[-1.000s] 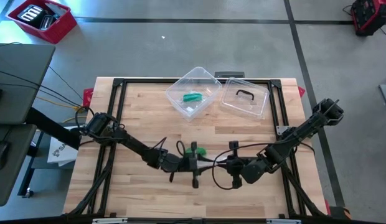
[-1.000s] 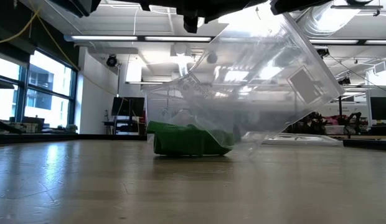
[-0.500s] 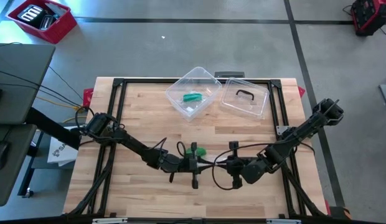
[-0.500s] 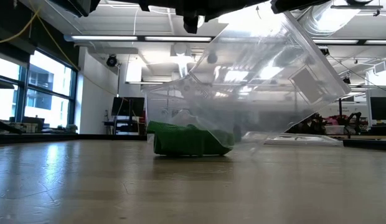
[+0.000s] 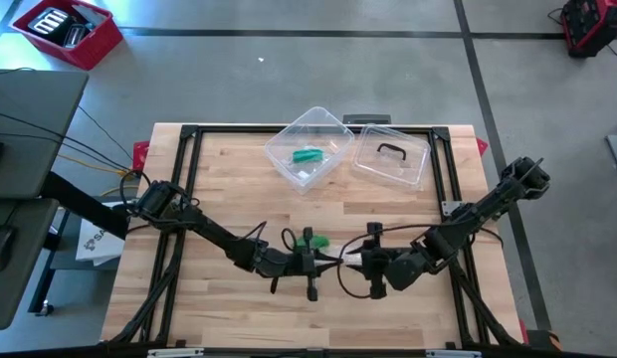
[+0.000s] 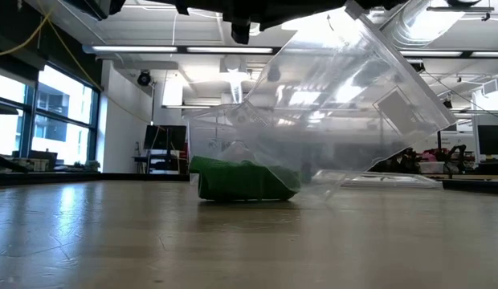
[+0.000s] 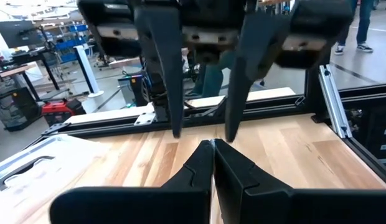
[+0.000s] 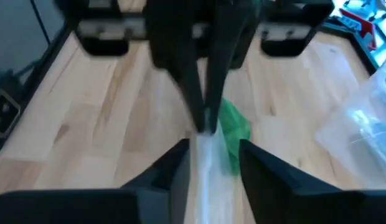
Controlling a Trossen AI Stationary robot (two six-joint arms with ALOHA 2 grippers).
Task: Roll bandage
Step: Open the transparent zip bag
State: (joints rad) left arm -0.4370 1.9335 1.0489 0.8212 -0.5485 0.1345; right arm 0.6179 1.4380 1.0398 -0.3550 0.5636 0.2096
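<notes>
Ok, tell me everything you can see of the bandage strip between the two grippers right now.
The bandage strip is a thin, pale, whitish band running between the grippers above the wooden table. The left gripper is shut on its far end; the right gripper stands open around the near part. A bunched green piece lies just beside it.
</notes>
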